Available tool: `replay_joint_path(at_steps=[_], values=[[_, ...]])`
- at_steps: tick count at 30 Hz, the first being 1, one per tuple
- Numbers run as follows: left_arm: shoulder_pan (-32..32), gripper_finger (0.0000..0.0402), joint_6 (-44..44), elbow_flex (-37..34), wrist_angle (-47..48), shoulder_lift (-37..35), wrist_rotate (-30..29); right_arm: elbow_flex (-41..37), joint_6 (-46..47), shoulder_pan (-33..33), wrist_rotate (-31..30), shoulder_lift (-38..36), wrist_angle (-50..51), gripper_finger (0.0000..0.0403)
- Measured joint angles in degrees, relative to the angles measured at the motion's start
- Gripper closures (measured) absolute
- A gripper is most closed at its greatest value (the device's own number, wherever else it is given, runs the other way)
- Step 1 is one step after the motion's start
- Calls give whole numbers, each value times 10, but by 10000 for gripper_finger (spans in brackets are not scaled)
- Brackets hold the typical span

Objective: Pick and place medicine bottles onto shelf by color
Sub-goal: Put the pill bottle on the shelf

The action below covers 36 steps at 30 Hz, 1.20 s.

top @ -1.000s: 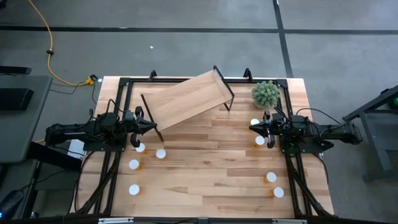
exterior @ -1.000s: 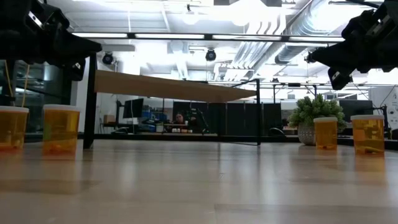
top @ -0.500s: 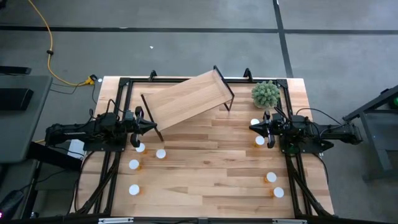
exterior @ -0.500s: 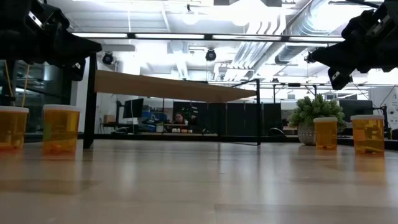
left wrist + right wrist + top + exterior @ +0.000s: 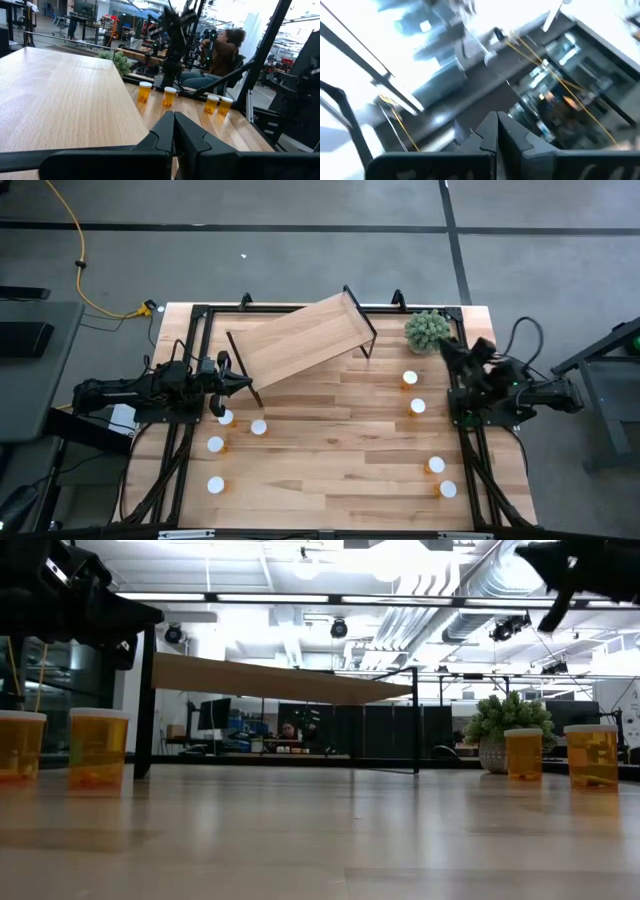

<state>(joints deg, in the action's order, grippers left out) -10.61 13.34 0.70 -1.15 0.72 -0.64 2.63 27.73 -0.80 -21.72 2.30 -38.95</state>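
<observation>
Eight medicine bottles stand on the table (image 5: 330,480), none on the shelf (image 5: 300,340). From above: four bottles on the left, nearest the shelf leg one (image 5: 226,418) beside the left pincer (image 5: 245,383), which hangs pressed together and empty just where it was a second ago; four on the right in two pairs, the upper pair (image 5: 409,379) now fully uncovered. The right pincer (image 5: 444,347) has left its place over that pair and swung up and back toward the plant (image 5: 427,330), closed and carrying nothing. From table height: two orange bottles at the left (image 5: 97,747), two at the right (image 5: 592,754) beside the plant (image 5: 508,718), the shelf plank (image 5: 280,680) bare; the right arm's dark bulk (image 5: 580,565) now sits higher, at the top corner. Left wrist view: its own fingers (image 5: 165,131) closed together over the shelf plank (image 5: 55,95), four bottles (image 5: 169,96) and the far arm beyond, a seated person behind. Right wrist view: fingers (image 5: 487,131) shut, pointing at blurred ceiling fittings, no bottle in sight. Judgement: sorting not begun; the right arm appears to be repositioning, not picking.
</observation>
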Motion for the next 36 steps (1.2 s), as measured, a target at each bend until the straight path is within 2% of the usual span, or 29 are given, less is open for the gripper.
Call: replay_joint_path(at_steps=[2, 4, 8, 12, 16, 21, 25, 32, 36], values=[[0, 398, 0, 0, 0, 0, 0, 40, -16, 0, 23, 16, 19, 403], [0, 398, 0, 0, 0, 0, 0, 96, -20, 0, 16, 48, 94, 402], [0, 398, 0, 0, 0, 0, 0, 239, 23, 0, -9, 141, 369, 378], [0, 398, 0, 0, -1, 0, 0, 353, 133, 0, -9, 257, 654, 309], [0, 398, 0, 0, -1, 0, 0, 413, 234, -15, 7, 361, 815, 209], [0, 398, 0, 0, -2, 0, 0, 443, 295, -61, 94, 479, 919, 91], [0, 398, 0, 0, -2, 0, 0, 444, 331, -92, 120, 555, 961, 38], [0, 398, 9, 0, -8, 0, 0, 444, 371, -124, 128, 650, 977, 27], [0, 398, 36, -1, -45, 1, 0, 444, 394, -135, 138, 682, 975, 29]])
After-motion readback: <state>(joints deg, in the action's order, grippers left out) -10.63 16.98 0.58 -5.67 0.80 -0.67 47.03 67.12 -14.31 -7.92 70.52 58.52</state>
